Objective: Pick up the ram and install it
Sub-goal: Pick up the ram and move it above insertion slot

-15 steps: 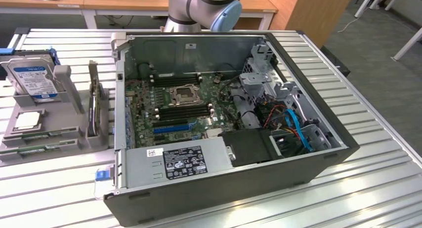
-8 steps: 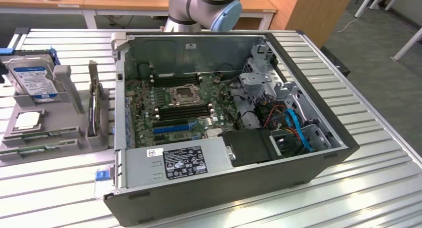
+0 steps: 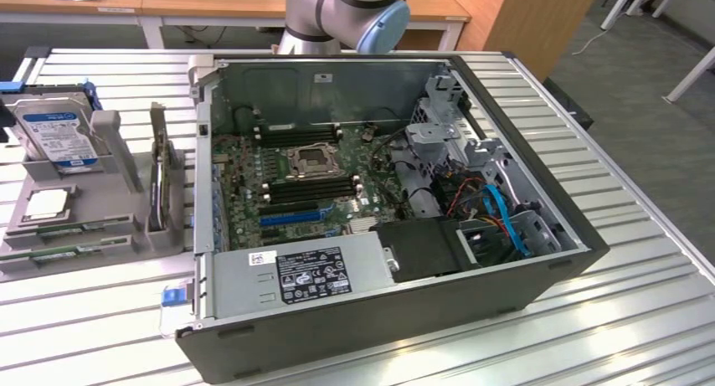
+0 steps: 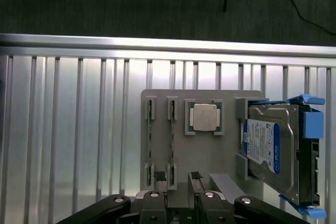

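- Ram (image 4: 171,135): thin green stick, slotted in grey tray (image 4: 210,156); light, stiff, likely fragile; best held by its long edges.
- Gripper (image 4: 178,187): jaws parted, empty, near the ram.

The ram (image 3: 50,230) is green, its tray (image 4: 210,150) grey, the hard drive (image 4: 270,150) silver with a blue-white label (image 4: 262,145).

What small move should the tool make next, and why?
Likely shift the open tool sideways to centre on the nearer ram: it and the other ram sit in the holder, nothing is held, and the tool's gap looks slightly off that stick's line.
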Tool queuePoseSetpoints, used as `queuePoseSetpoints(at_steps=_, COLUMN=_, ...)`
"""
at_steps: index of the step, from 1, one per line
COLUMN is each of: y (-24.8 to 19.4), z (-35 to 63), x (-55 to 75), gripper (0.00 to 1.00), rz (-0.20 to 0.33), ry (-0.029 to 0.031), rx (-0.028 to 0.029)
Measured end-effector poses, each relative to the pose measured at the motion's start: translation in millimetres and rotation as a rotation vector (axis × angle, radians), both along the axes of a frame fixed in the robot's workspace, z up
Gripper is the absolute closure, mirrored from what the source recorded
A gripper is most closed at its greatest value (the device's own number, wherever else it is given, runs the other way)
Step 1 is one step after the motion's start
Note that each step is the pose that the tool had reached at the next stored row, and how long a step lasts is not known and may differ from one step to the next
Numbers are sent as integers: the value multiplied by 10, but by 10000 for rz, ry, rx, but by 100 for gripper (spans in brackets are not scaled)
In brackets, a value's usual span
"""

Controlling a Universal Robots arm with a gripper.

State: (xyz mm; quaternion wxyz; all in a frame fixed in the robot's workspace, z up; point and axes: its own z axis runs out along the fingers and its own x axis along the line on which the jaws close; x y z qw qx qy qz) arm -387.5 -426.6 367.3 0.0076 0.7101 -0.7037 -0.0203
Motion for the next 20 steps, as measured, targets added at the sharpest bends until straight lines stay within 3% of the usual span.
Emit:
queuePoseSetpoints(at_steps=5, y=0, z=-89, x=1, gripper=71, rz=1, ry=0, rx=24)
queuePoseSetpoints(at_steps=6, y=-1, z=-174, x=1, gripper=71, rz=1, ry=0, rx=86)
queuePoseSetpoints(at_steps=7, y=-1, z=-286, x=1, gripper=71, rz=1, ry=0, rx=104)
queuePoseSetpoints(at_steps=20, y=-1, z=-548, x=1, gripper=71, rz=1, ry=0, rx=105)
